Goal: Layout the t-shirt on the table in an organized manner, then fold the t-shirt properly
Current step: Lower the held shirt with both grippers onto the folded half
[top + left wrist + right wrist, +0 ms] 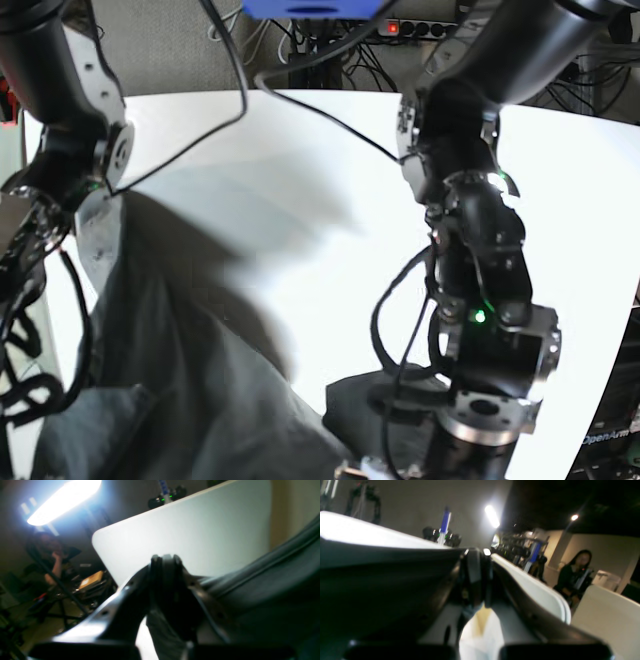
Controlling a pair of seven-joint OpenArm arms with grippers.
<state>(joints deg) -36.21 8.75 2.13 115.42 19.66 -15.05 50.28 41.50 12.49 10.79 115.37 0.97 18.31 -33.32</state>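
The dark grey t-shirt (pixel 190 380) hangs stretched over the white table (pixel 300 170), running from the upper left down to the near edge in the base view. My left gripper (pixel 165 561) is shut, with a fold of the t-shirt (pixel 270 587) pinched between its fingers and cloth spreading off to the right. My right gripper (pixel 477 555) is also shut, and the t-shirt (pixel 382 580) runs taut from its fingers to the left. A further dark bunch of shirt (pixel 365 400) lies by the near arm at the bottom of the base view.
Black cables (pixel 230 100) run through the air to my arms, above the table. Beyond the table's rounded edge (pixel 96 537) stand a bright lamp (pixel 65 500), tripods and a seated person (pixel 53 555). Another person (pixel 575 572) sits past the table on the other side.
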